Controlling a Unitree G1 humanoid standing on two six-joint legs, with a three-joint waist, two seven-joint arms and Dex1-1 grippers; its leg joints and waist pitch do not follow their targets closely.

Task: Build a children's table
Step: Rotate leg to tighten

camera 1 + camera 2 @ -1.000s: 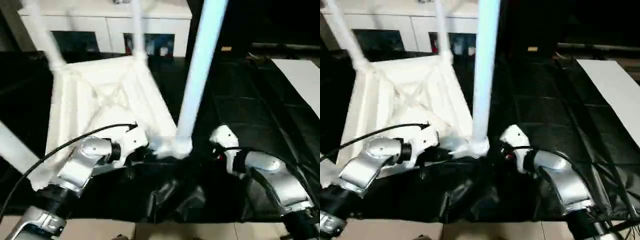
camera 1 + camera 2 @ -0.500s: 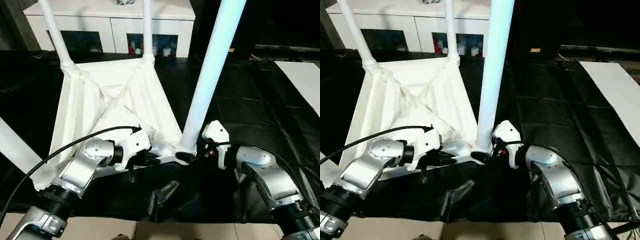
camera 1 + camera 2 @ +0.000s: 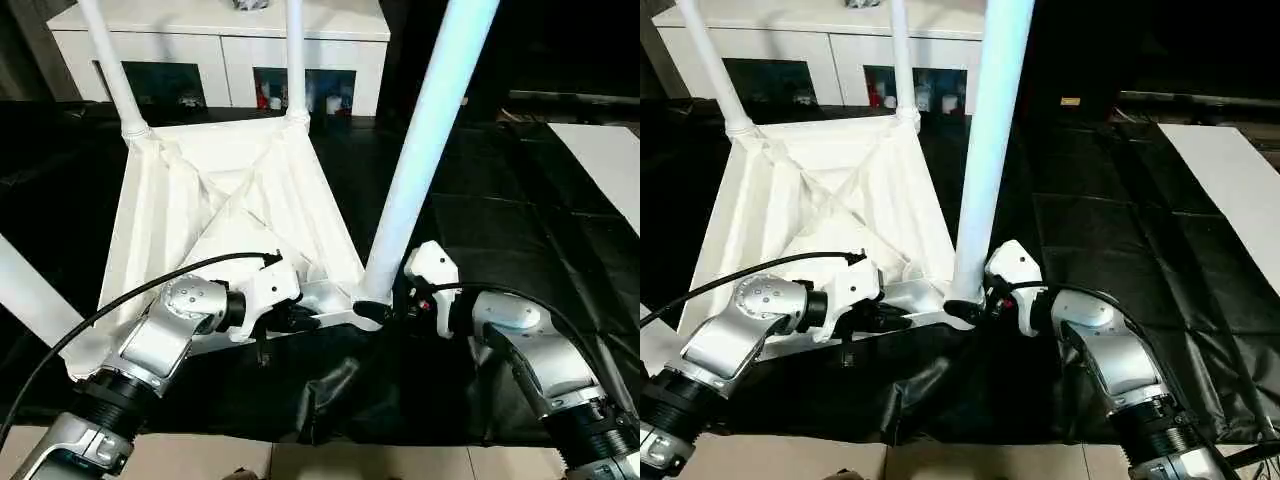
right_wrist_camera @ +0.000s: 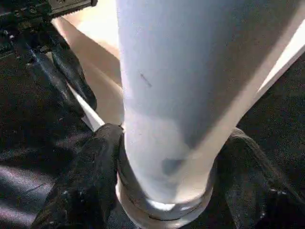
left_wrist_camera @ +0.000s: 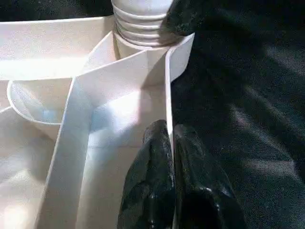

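1. The tabletop [image 3: 230,215] lies upside down on the black sheet [image 3: 520,230], four legs already upright in its corners. It looks like light, stiff plastic; the thin rim is a good place to take hold.
2. The left gripper [image 5: 170,143] is pressed together on the near rim wall.
3. The near right leg [image 3: 420,150] stands in its corner socket; smooth and round, probably slippery, best taken low at the base.
4. The right gripper [image 4: 164,191] sits around that base, fingers [image 4: 90,176] touching it.
5. I can read no writing or brand.
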